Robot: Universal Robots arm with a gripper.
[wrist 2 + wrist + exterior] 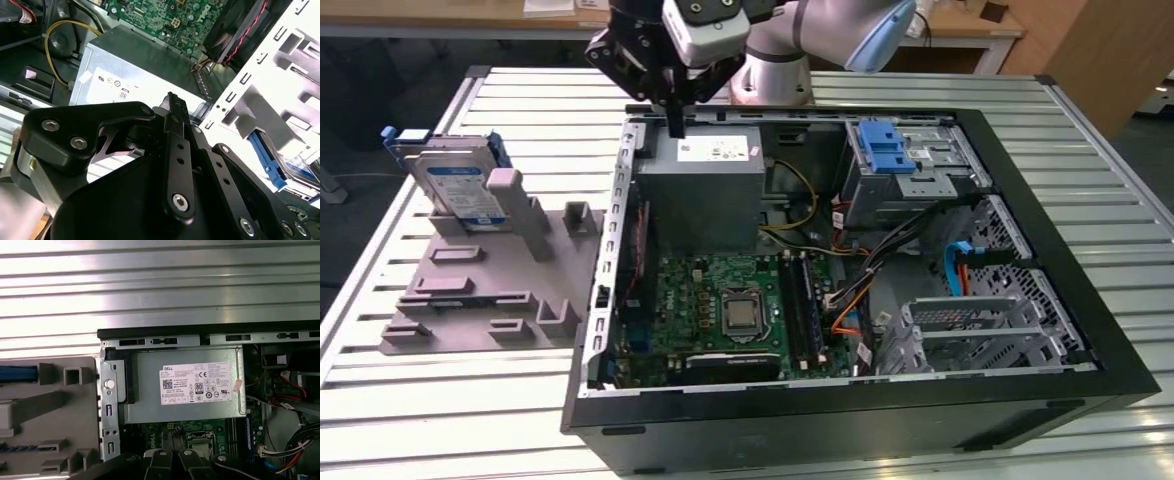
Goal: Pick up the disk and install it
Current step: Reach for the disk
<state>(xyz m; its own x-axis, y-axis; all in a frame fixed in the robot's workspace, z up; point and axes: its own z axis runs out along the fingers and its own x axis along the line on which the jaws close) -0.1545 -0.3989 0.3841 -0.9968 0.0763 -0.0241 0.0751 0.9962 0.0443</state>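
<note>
Your hand (675,125) hangs clenched and empty over the grey box (700,185); descending here would likely strike it, missing the disk (458,190).

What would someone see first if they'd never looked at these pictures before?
Probably the big black computer case, lying open with its green circuit board showing inside. Then the black gripper, hanging just above the grey metal box with a white sticker. At the exterior view's left, the disk with its blue frame stands upright in a grey holder.
</note>
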